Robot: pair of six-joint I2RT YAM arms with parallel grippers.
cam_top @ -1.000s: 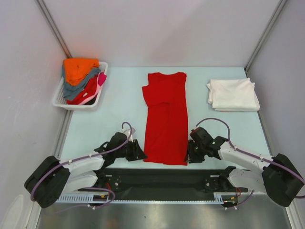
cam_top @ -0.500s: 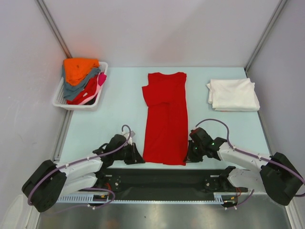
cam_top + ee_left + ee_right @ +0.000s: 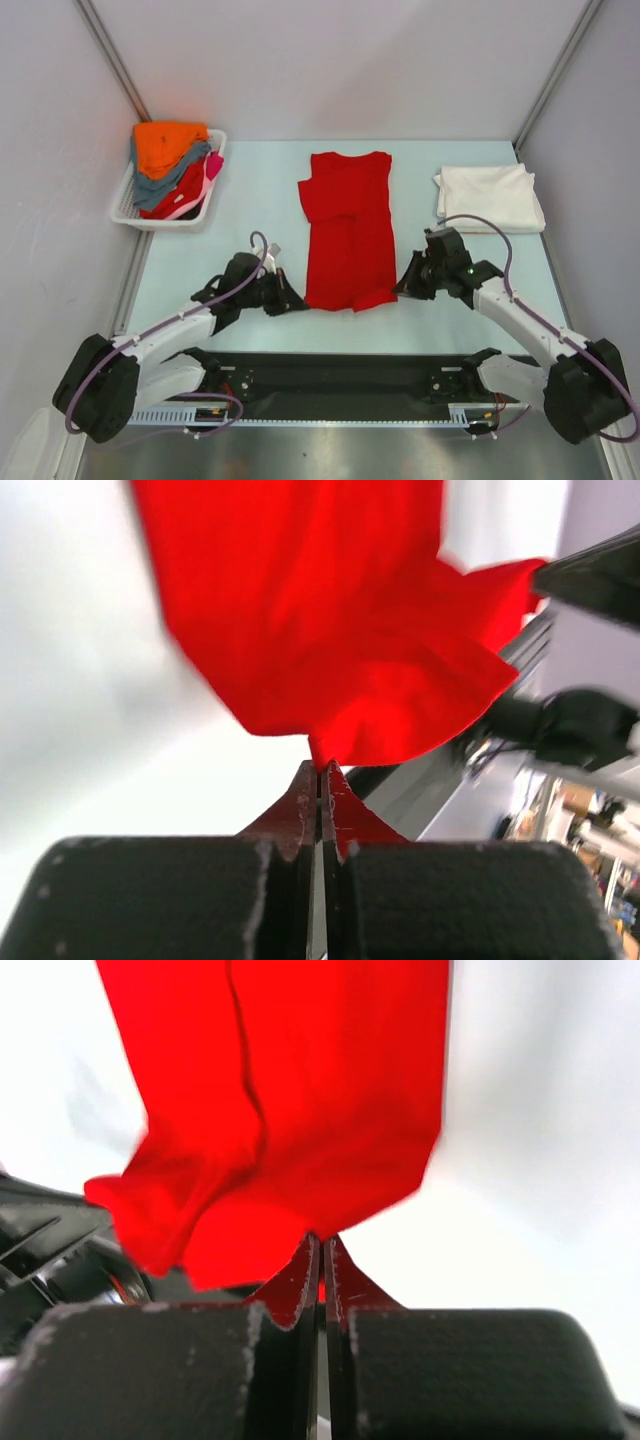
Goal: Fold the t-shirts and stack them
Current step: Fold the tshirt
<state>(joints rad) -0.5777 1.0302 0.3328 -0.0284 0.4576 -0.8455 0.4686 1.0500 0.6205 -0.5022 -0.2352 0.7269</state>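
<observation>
At the table's (image 3: pixel 230 215) far left corner sits a white mesh basket (image 3: pixel 128 207) heaped with orange, grey-teal and red shirts (image 3: pixel 172 163). Toward the near edge, the left gripper (image 3: pixel 293 303) has its jaws pinched tight on the near left corner of the red t-shirt (image 3: pixel 348 225), which lies lengthwise along the table's middle. The right gripper (image 3: pixel 402 287) is clamped on the near right corner, the hem lifted and bunched. A folded cream-white t-shirt (image 3: pixel 489 197) rests at the far right corner.
</observation>
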